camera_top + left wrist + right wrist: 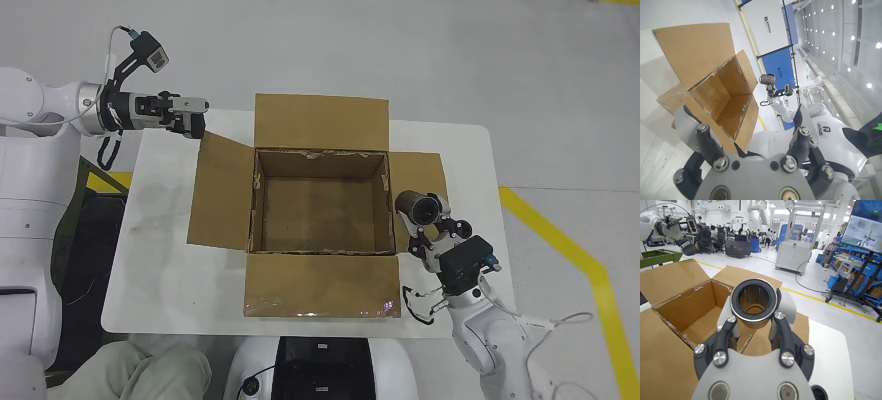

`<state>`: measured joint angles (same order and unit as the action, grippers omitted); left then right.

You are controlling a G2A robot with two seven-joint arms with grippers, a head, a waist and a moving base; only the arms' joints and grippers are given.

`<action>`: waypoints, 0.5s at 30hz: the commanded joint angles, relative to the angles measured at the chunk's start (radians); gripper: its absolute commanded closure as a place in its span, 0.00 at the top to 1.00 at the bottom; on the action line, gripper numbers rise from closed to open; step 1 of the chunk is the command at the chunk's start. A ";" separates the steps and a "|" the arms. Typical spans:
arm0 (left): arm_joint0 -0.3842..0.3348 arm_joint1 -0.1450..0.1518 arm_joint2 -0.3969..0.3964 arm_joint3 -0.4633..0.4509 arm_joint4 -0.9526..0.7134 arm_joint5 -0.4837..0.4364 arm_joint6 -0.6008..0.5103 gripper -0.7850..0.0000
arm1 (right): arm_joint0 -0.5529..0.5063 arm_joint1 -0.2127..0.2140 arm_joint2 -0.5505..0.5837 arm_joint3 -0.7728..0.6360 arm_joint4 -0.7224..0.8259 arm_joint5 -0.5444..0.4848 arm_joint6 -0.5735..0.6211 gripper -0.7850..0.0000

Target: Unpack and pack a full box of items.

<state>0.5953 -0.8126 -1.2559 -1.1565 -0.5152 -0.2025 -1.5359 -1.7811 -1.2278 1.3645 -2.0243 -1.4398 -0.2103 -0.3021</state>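
An open cardboard box (320,215) stands in the middle of the white table (150,260), flaps folded out, its inside bare. My right gripper (428,226) hangs over the box's right flap, shut on a hollow metal cylinder (418,207) with a dark rim. In the right wrist view the cylinder (754,300) sits between the fingers (785,306), its open end facing the camera, the box (693,313) beyond it. My left gripper (190,115) is held off the table's far left corner, open and holding nothing. The left wrist view shows its fingers (687,117) spread, the box (719,89) and the far cylinder (768,78).
Yellow floor lines (570,250) run to the right of the table. A green bench (659,255) and a blue rack with a screen (857,275) stand in the room beyond the table. Bare tabletop lies left of the box and at the right front corner.
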 commanded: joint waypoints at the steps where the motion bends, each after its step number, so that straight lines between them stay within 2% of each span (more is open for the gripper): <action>1: 0.000 0.000 0.000 0.000 0.000 0.000 0.000 1.00 | 0.000 0.000 0.000 0.000 0.000 0.000 0.000 0.00; 15: 0.000 0.000 0.000 0.000 0.000 0.000 0.000 1.00 | 0.006 0.000 -0.002 0.002 -0.002 -0.005 0.014 0.00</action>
<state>0.5953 -0.8126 -1.2559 -1.1565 -0.5152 -0.2025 -1.5359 -1.7792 -1.2277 1.3640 -2.0236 -1.4406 -0.2116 -0.2990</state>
